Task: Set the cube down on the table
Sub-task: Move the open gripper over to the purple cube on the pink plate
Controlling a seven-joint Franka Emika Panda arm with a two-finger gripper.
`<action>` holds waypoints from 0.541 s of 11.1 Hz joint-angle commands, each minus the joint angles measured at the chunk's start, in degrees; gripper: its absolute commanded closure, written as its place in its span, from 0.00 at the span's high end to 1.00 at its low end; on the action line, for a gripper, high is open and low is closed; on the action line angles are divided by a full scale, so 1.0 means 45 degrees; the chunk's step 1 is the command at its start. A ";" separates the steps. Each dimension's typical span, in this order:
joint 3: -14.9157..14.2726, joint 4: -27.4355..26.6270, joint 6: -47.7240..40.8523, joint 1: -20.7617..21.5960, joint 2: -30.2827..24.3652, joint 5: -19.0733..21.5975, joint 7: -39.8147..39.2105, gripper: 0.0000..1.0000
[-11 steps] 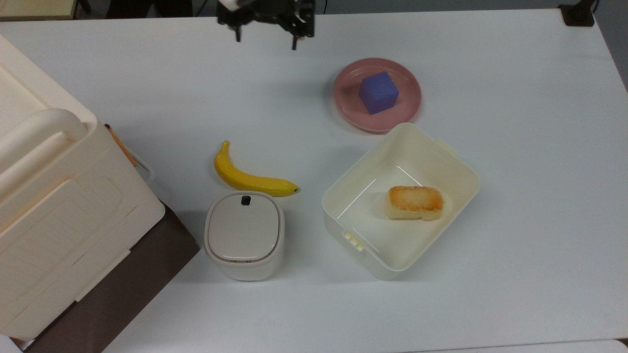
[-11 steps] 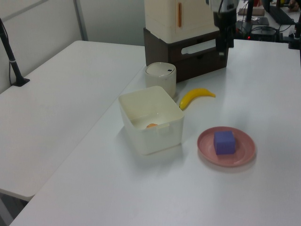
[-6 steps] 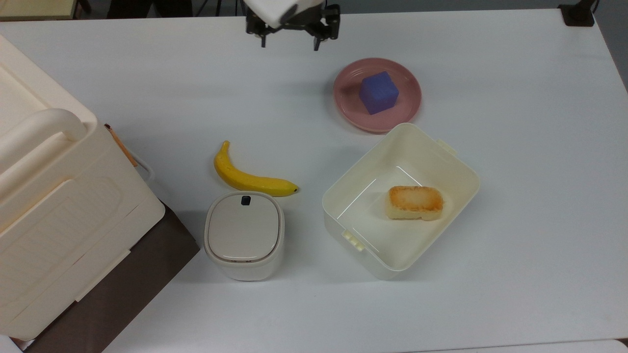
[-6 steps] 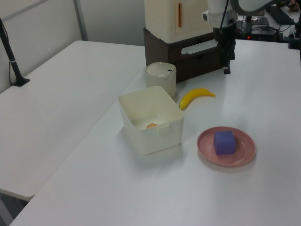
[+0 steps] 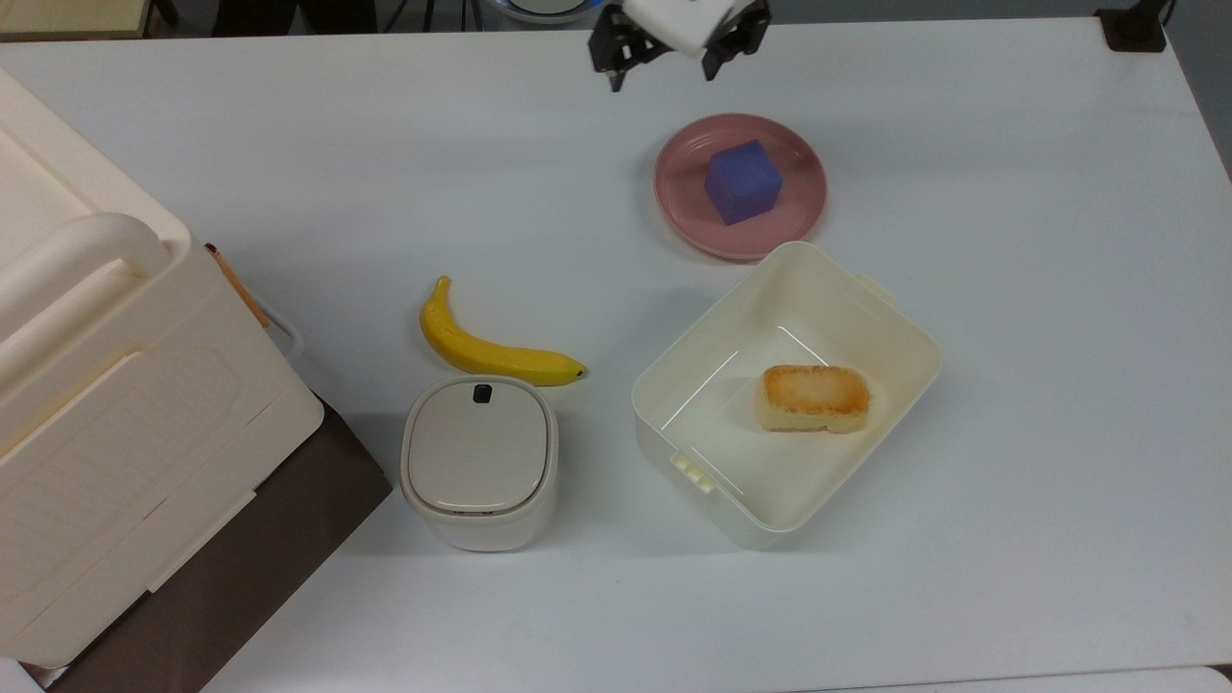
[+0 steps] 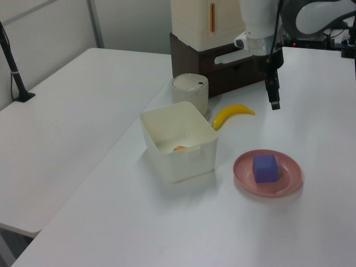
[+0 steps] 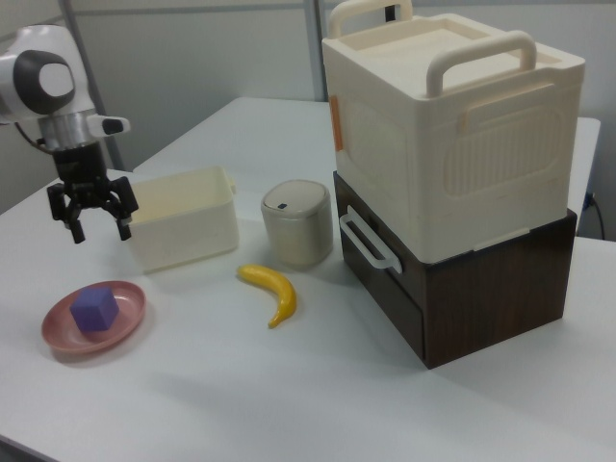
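Top view: cube (image 5: 742, 181) sits on pink plate (image 5: 798, 202), plate on white surface (image 5: 1011, 289); gripper (image 5: 663, 69) above surface near far edge, up and to top view's left of plate, fingers spread, holding nothing; right view: gripper (image 7: 96, 228) hangs above cube (image 7: 94, 309), apart from it; cream bin (image 5: 866, 327) touches or just beside plate, bread-like block (image 5: 814, 397) inside; banana (image 5: 486, 348) just beside lidded canister (image 5: 478, 462); large cream box (image 7: 452, 125) atop brown drawer unit (image 7: 491, 289).
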 commanded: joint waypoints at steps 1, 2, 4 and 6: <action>0.0670 -0.0810 0.0546 0.0021 -0.0296 -0.0250 -0.1103 1.00; 0.0748 -0.1335 0.1227 0.0311 -0.0276 -0.0289 -0.1163 1.00; 0.0749 -0.2177 0.2556 0.0840 -0.0160 -0.0717 -0.1106 1.00; 0.0749 -0.2063 0.2913 0.1250 0.0599 -0.0777 -0.0950 1.00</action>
